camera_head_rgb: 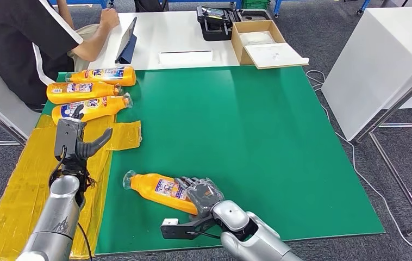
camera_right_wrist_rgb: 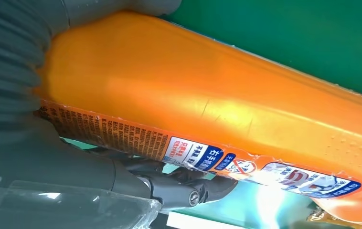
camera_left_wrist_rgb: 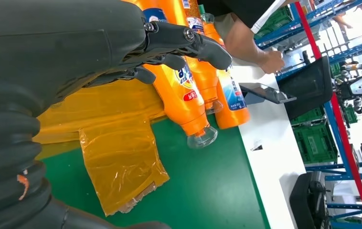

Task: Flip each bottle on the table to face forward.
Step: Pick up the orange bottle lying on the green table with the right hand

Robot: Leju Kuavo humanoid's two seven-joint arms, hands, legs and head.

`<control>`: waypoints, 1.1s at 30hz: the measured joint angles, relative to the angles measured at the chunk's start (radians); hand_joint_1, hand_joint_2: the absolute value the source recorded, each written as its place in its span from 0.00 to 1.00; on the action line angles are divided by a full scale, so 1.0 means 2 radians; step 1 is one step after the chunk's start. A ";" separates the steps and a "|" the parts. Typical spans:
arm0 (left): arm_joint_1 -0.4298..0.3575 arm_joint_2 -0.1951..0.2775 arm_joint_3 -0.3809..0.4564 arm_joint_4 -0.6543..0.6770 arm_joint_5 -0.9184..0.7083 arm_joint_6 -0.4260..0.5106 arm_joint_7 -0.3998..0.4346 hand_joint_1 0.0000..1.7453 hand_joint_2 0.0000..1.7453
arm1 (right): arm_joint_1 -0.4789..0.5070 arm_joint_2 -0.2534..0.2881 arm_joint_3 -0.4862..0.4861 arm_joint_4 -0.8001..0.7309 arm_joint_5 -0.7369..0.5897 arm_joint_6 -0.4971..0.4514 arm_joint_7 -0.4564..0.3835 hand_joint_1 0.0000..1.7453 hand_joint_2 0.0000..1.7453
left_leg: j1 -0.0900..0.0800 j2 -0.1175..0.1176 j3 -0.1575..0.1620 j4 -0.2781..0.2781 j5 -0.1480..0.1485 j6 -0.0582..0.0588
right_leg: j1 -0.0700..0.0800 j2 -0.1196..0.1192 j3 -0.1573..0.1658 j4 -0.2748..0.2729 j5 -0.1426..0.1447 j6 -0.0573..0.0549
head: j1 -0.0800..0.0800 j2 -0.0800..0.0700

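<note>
Your counter (camera_head_rgb: 258, 136) wears a green mat with yellow plastic sheet (camera_head_rgb: 24, 190) along its left edge; behind it stands a white table (camera_head_rgb: 182, 32) where a person (camera_head_rgb: 24, 38) sits. Three orange bottles (camera_head_rgb: 87, 92) lie side by side at the far left. Your left hand (camera_head_rgb: 73, 138) hovers just near of them, fingers (camera_left_wrist_rgb: 188, 40) spread and holding nothing, while your right hand (camera_head_rgb: 204, 193) grips a fourth bottle (camera_head_rgb: 160, 187) lying at the near edge.

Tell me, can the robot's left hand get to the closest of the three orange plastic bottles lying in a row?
Probably yes. The left hand hovers open just beside the nearest orange plastic bottle, with nothing between them.
</note>
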State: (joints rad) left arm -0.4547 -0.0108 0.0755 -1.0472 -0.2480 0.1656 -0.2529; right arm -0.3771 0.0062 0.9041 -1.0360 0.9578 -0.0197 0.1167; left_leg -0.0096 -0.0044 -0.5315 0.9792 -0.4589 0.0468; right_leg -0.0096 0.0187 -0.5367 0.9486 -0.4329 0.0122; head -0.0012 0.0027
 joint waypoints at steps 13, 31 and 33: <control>-0.001 -0.003 0.000 0.000 0.001 -0.001 0.000 0.00 1.00 | 0.008 0.003 -0.023 0.003 -0.007 -0.038 -0.003 1.00 1.00 | 0.000 0.000 0.000 0.000 0.000 0.000 | 0.000 0.000 0.000 0.000 0.000 0.000 | 0.000 0.000; 0.071 -0.040 -0.084 -0.088 0.024 -0.054 -0.004 0.00 1.00 | 0.042 0.019 -0.195 -0.050 -0.023 -0.291 -0.071 1.00 1.00 | 0.000 -0.001 -0.005 0.000 0.001 0.000 | 0.000 0.000 -0.003 0.000 0.001 0.001 | 0.000 0.000; 0.074 -0.040 -0.090 -0.094 0.026 -0.053 -0.003 0.00 1.00 | 0.044 0.021 -0.201 -0.051 -0.023 -0.291 -0.073 1.00 1.00 | 0.000 0.000 -0.005 0.000 0.001 0.000 | 0.000 0.000 -0.003 0.000 0.001 0.001 | 0.000 0.000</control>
State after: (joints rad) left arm -0.3066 -0.0914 -0.1048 -1.2354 -0.1962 0.0589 -0.2590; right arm -0.2900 0.0481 0.5024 -1.1386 0.9125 -0.6014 -0.0286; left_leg -0.0096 -0.0053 -0.5419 0.9795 -0.4564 0.0470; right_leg -0.0101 0.0186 -0.5424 0.9488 -0.4315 0.0137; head -0.0013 0.0027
